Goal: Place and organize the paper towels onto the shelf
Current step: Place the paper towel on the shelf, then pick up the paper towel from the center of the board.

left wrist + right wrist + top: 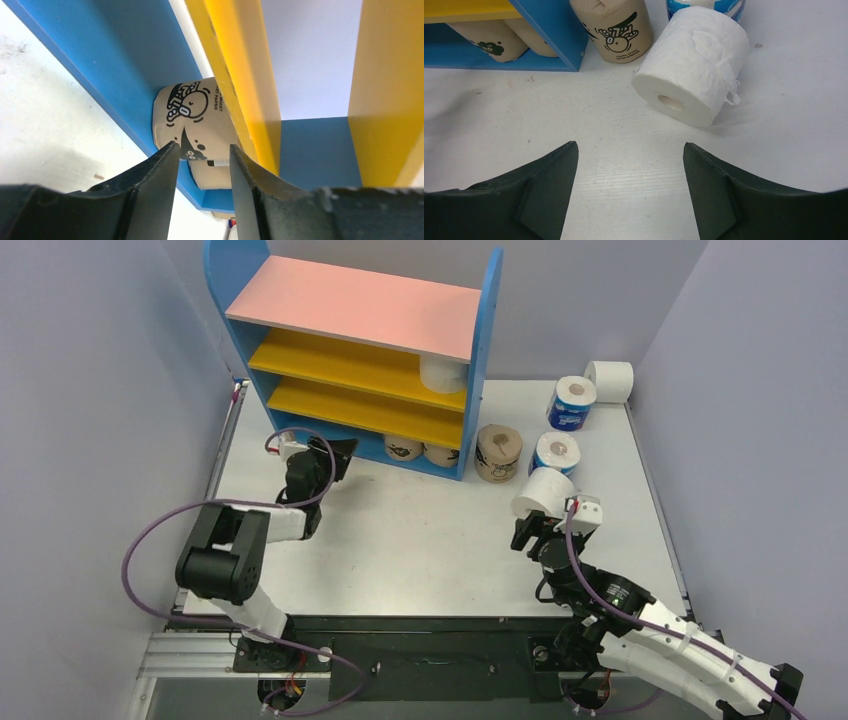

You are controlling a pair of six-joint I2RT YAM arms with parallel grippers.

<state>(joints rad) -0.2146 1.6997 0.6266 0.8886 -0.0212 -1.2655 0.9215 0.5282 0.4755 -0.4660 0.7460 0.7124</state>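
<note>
**At the shelf's foot: both pairs of jaws released**

From above, the shelf (pixel 350 305) stands at the far left of the tabletop (pixel 400 550). One white roll (pixel 443 372) sits at the right end of its upper yellow board. Two tan rolls (pixel 403 448) lie in the bottom tier. Just right of the shelf a third tan roll (pixel 498 452) stands upright. Two blue-wrapped rolls (pixel 571 403) and a far white roll (pixel 610 381) stand further right. The left arm (pixel 240 540) is folded at the elbow, its forearm stretched toward the left part of the bottom tier. The right arm (pixel 620 600) lies low, its wrist aimed at a toppled white roll (pixel 543 492).

In the left wrist view, the left jaws are parted by a narrow gap with nothing between them. One of the tan rolls (pixel 195 115) sits just beyond their tips, inside the bottom tier.

In the right wrist view, the right jaws are spread wide and empty over bare tabletop. The toppled white roll (pixel 694 70) lies beyond them to the right, its core facing the camera. The third tan roll (pixel 619 30) stands to its left, beside the shelf's blue side panel.
</note>
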